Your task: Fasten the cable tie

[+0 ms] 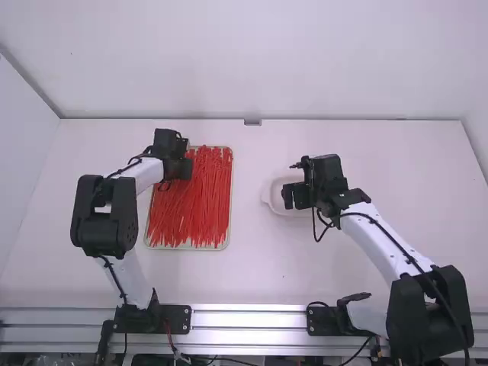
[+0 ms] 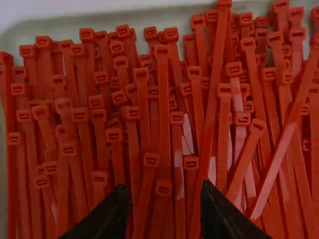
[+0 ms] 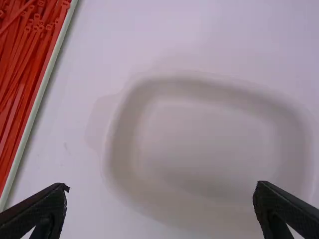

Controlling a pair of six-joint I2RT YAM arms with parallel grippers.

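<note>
Hovering half-open over light, springy red plastic cable ties [image 2: 164,99], our left gripper [image 2: 163,186] should pinch one near its head; at three o'clock our right gripper [image 3: 160,185] gapes wide.

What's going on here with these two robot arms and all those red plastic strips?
The left gripper hangs open right over a heap of red plastic cable ties lying in a pale flat tray. Its fingers are just above the ties' heads and grip none. The right gripper, opened wide, hovers over a shallow white dish with rounded corners on the white table. The dish looks empty. No tie has been picked up or fastened yet.
</note>
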